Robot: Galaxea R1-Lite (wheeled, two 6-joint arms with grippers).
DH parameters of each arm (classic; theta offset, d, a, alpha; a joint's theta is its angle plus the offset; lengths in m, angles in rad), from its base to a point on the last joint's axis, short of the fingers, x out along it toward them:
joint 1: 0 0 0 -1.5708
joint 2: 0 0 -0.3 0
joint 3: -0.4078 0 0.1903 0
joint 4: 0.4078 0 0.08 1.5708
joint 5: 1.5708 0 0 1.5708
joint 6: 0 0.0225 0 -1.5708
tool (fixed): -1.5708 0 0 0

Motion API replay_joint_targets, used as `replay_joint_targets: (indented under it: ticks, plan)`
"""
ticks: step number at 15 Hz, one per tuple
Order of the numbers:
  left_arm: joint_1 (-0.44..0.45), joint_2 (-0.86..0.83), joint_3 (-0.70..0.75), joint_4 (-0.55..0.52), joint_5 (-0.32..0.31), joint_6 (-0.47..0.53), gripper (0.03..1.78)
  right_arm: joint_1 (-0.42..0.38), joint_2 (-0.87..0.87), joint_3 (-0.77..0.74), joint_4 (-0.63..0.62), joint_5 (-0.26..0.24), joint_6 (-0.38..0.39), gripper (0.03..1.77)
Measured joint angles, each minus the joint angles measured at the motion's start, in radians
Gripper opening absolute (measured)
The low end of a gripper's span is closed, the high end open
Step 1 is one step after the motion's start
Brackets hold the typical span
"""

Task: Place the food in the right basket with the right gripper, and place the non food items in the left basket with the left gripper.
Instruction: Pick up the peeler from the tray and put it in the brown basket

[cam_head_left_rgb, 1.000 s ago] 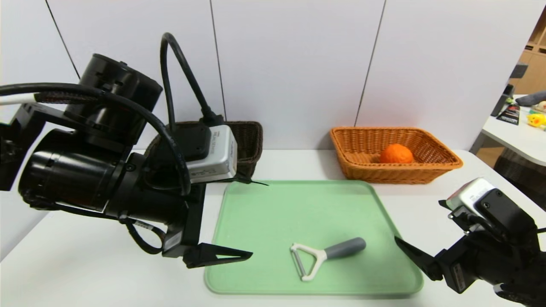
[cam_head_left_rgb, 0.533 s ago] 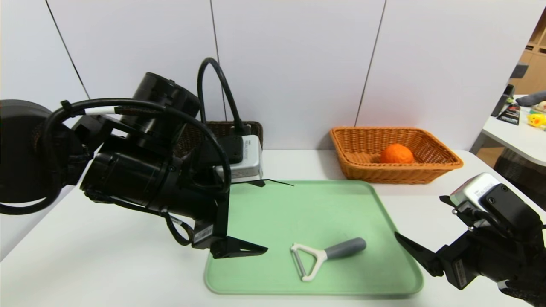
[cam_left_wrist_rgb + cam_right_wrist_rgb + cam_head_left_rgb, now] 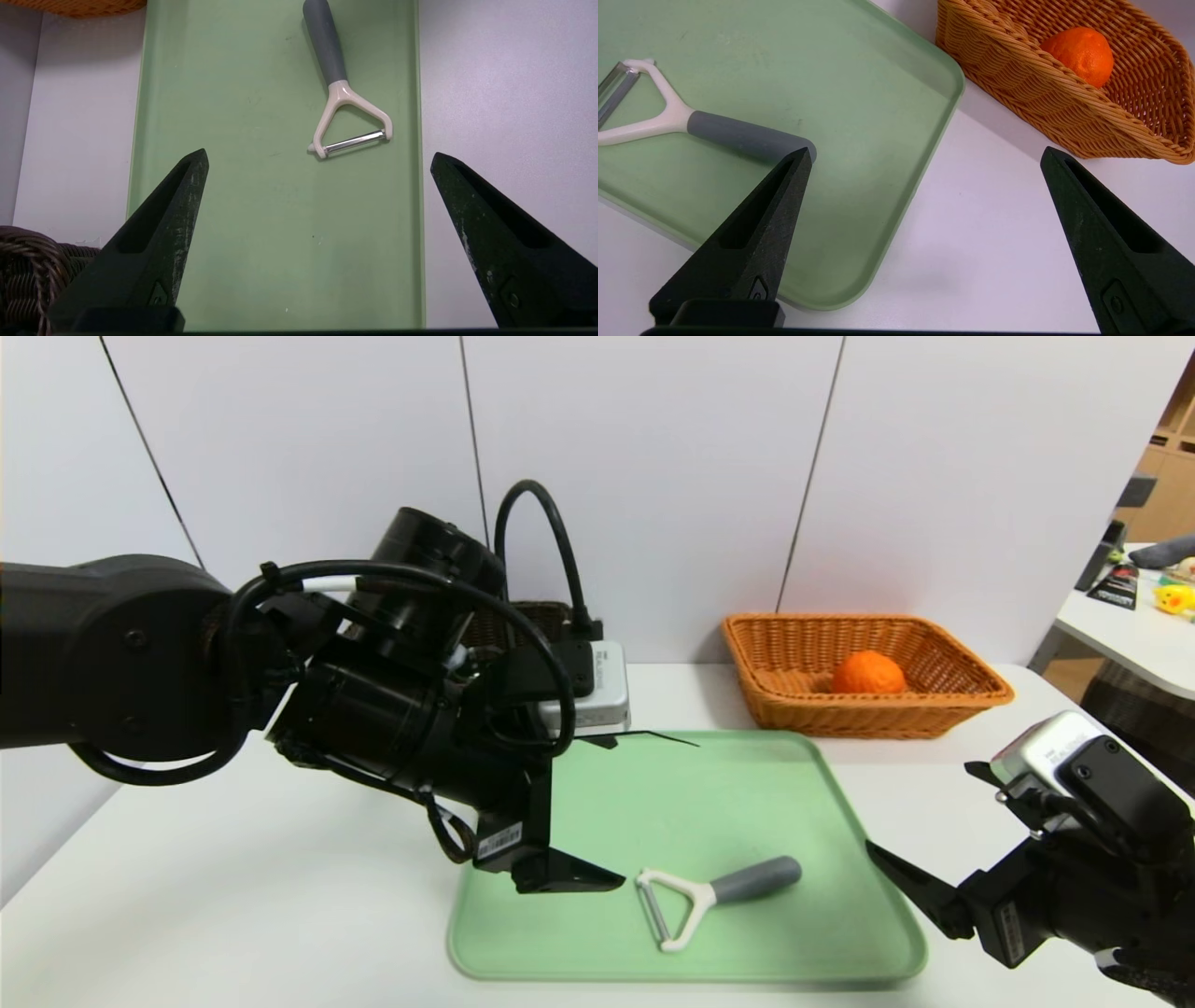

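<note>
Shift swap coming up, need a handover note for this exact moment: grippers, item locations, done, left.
Left gripper: open, empty, above the green tray, close to the peeler.
Right gripper: open, empty, parked by the tray's right edge.
Orange fruit: in the orange-tan basket. Food done.
Peeler lies flat on the tray, untouched.
Dark brown basket: mostly hidden behind the left arm, contents unseen.
Left: peeler goes into the dark basket.

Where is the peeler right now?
In the head view, the peeler lies flat near the front of the green tray, just right of the open left gripper.
</note>
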Motion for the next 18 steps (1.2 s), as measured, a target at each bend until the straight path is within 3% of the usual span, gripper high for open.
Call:
replay_joint_targets:
  ticks: [5,9,18]
  plan:
    - [-0.036,0.061,-0.049,-0.007,0.004,-0.007,1.69,0.0,-0.001,-0.005,0.0,0.001,0.0,1.69]
    - [-0.061,0.12,-0.062,-0.091,0.006,-0.037,1.69,0.0,-0.002,-0.005,-0.001,0.001,0.002,1.69]
    - [-0.109,0.24,-0.084,-0.116,0.037,-0.072,1.69,-0.001,-0.013,-0.012,-0.001,0.001,0.002,1.69]
